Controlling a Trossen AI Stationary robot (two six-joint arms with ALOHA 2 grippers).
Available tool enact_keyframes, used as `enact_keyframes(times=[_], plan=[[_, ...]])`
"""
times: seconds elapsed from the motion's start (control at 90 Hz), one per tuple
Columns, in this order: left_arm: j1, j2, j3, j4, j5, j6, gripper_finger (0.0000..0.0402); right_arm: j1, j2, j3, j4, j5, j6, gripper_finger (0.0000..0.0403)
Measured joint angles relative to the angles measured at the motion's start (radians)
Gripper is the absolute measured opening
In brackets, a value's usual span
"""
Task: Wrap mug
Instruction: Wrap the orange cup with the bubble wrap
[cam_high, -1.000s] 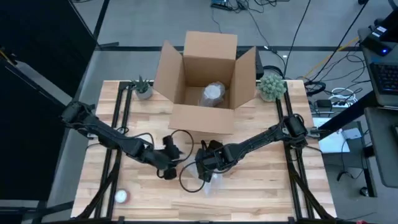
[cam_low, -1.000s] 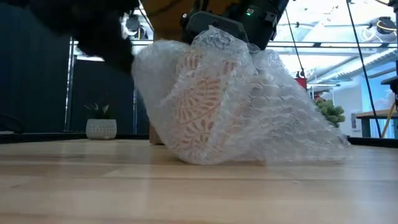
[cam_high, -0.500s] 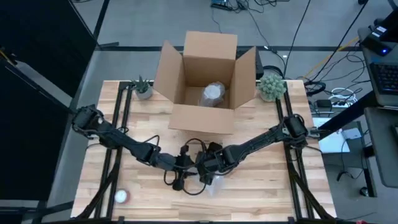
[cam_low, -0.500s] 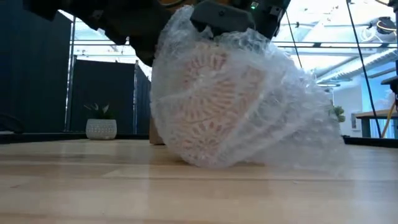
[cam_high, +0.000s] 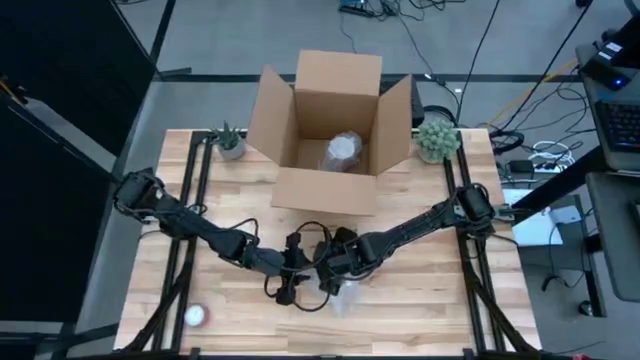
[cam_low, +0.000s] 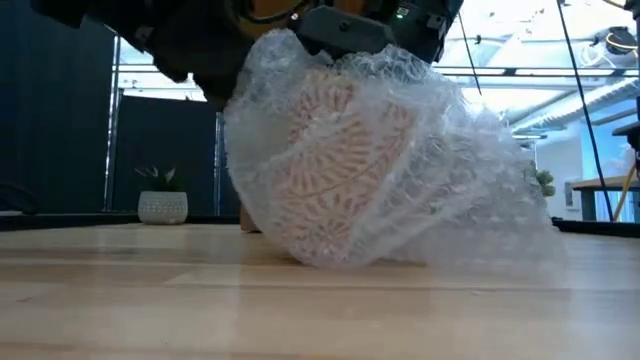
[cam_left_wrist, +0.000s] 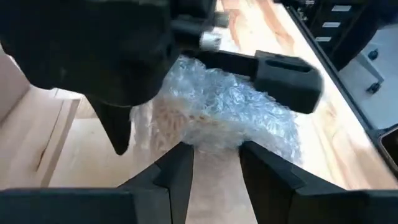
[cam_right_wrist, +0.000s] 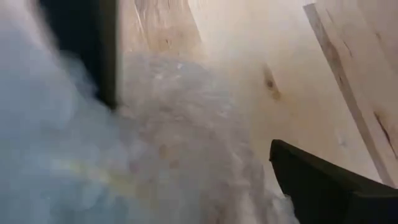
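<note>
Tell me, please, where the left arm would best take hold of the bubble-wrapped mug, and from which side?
Probably the rounded mug body, from the side away from the loose wrap tail: the bulk there is firm, while the tail lies flat on the table. The left tool is open, its fingers close to the bundle; the right tool sits on top of it.

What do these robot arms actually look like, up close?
Both are slim, dark, jointed arms. The left arm and right arm each trail black cables that loop over the table. The left gripper ends in two flat, matte black fingers with squared tips. The low view shows a small green light on the dark housing overhead.
</note>
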Motion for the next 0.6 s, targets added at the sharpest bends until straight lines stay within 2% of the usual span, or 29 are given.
enact_keyframes(times=[0.122,0.233,0.467,0.6], plan=[[-0.004,-0.071,0.0,-0.012,-0.001,0.003,0.012,0.0,0.0,0.0,0.0,0.003,0.0,0.027],[-0.007,-0.073,0.0,0.026,-0.001,0.014,0.012,-0.002,0.0,0.0,0.011,0.003,0.0,0.027],[-0.003,0.028,0.001,0.105,0.0,0.016,0.012,-0.001,0.0,0.0,0.041,0.0,-0.01,0.027],[0.0,0.053,0.003,0.092,-0.001,0.012,0.012,-0.001,0.0,-0.001,0.032,-0.003,-0.019,0.027]])
